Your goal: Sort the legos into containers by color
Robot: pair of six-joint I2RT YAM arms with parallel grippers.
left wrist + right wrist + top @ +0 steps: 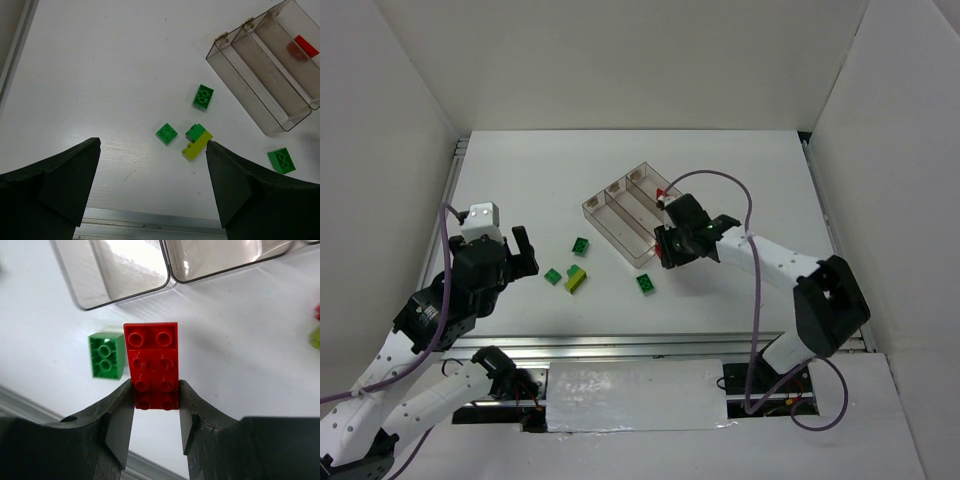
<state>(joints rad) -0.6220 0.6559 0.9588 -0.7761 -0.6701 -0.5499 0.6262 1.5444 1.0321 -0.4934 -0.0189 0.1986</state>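
Note:
My right gripper (156, 391) is shut on a red lego (151, 360), a two-by-four brick held by its near end above the table, just off the near end of the clear brownish tray (120, 287). In the top view this gripper (666, 250) hangs by the tray's (603, 222) near right corner. A green lego (106, 361) lies below it, left of the red brick. My left gripper (152, 145) is open and empty, in the top view (523, 255) left of the loose legos. A red lego (305, 45) lies in the tray's right compartment.
Loose on the table are two green bricks (203, 96) (166, 133), a yellow-green brick (198, 145) joined to a dark green one (195, 131), and another green brick (281, 160). Red (317, 311) and yellow-green (316, 337) bits show at the right wrist view's edge. A metal rail (620, 345) runs along the near edge.

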